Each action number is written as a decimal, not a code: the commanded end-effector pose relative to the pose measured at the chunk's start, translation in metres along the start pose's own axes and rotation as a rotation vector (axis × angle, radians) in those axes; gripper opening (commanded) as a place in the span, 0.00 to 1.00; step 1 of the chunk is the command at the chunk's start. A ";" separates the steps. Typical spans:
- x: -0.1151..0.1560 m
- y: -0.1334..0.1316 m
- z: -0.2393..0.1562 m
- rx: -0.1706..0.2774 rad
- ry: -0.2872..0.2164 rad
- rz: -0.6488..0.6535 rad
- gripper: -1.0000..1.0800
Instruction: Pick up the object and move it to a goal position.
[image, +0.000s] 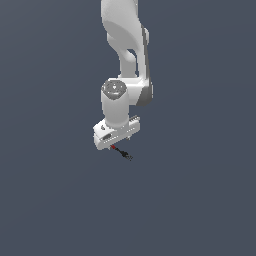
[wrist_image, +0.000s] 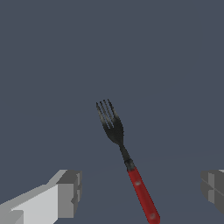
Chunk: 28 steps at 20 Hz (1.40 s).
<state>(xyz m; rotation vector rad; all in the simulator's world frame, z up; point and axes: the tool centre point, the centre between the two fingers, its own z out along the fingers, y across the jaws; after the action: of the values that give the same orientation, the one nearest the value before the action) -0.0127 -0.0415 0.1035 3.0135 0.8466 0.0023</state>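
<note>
A flat, dark slate-blue floor fills both of my views, plain and unmarked. On it lies the fork (wrist_image: 127, 162), which the wrist view shows clearly: red handle, short black neck, dark grey tines. In the exterior view the fork (image: 121, 152) is only a tiny sliver, its red end just under the white gripper body and its dark tip pointing away toward that view's lower right.

The gripper (image: 116, 141) hangs directly above the handle end of the fork. From the wrist camera I see the gripper (wrist_image: 141, 194) spread wide, one grey finger pad (wrist_image: 70, 192) at one side of the frame and the other pad (wrist_image: 213, 188) at the opposite edge, with the red handle passing between them and touching neither. The fork lies at a slant to the line between the pads, tines reaching out well beyond them. Nothing is gripped; the jaws stand apart. I cannot tell from either view how high the fingertips sit above the floor.

Above, the white arm (image: 125, 45) descends from the top of the exterior view, its grey-capped wrist joint (image: 114, 89) sitting over the gripper.
</note>
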 end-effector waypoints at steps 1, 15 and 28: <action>-0.004 0.001 0.008 0.001 0.000 -0.066 0.96; -0.023 0.005 0.041 0.009 0.002 -0.356 0.96; -0.027 0.005 0.050 0.011 0.004 -0.406 0.96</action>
<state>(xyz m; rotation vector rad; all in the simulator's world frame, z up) -0.0322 -0.0603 0.0554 2.7908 1.4418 0.0001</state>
